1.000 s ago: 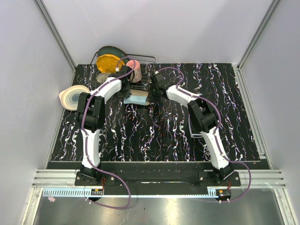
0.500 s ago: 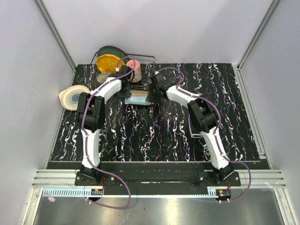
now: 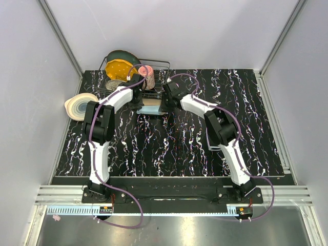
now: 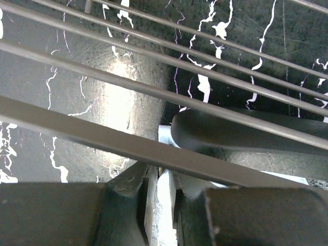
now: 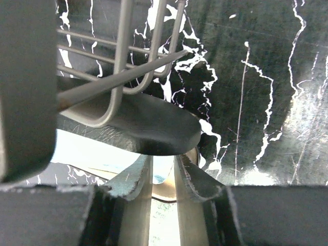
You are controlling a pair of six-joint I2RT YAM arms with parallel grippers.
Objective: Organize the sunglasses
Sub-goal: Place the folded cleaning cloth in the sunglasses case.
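The big black marbled worktop [image 3: 246, 113] had the wire rack [image 3: 161, 64] at the back. Both arms were stretched out to the same spot just in front of it.

The left claw [image 3: 139, 101] and right claw [image 3: 165, 101] faced each other with one small bundle between them, so neither arm was really nearer. That bundle was the open black case [image 5: 154, 128] with the light-blue cloth [image 3: 150, 109] lying in it. Its long axis ran left to right along the front of the rack, with one rounded end toward each claw. In both wrist views the rack wires crossed in front of the case, so it sat tight against the rack.

Claw state: the left one's fingers [image 4: 128, 189] were almost together, with just a thin slit and pale cloth showing through it. The right one's fingers [image 5: 128, 179] looked the same. We couldn't tell whether either was pinching the cloth or only hovering over it.

We couldn't pick out the sunglasses in any view. Our guess was they were somewhere in that bundle, in or under the case, so straight ahead of both claws.

We saw no brand, label or readable writing anywhere.
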